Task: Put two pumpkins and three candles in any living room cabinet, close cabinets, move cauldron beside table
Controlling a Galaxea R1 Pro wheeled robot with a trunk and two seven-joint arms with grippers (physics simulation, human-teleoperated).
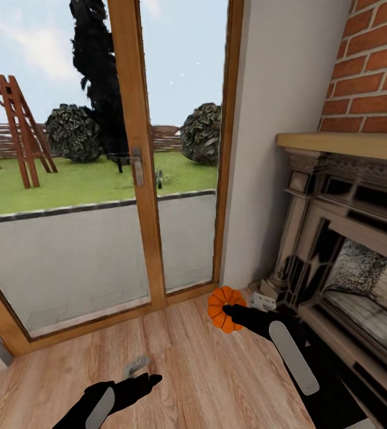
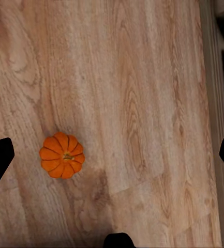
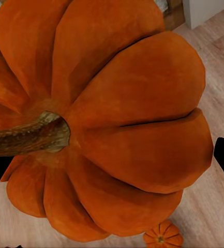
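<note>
Orange ribs and a woody stem are crowding the right wrist view: the first pumpkin (image 3: pixel 112 119) is sitting pinched between the jaws of the right gripper (image 1: pixel 232 314), carried above the wooden floor (image 1: pixel 205 369) in front of the fireplace (image 1: pixel 348 250) and near the glass door (image 1: pixel 98 196). A second pumpkin (image 2: pixel 62 155) is lying on the floor planks beneath the left gripper (image 1: pixel 148 380), whose jaws are standing spread and empty over it. Collecting the pumpkins looks to be the step in hand. Next, the left arm probably needs lowering around that second pumpkin before both go to the cabinet.
</note>
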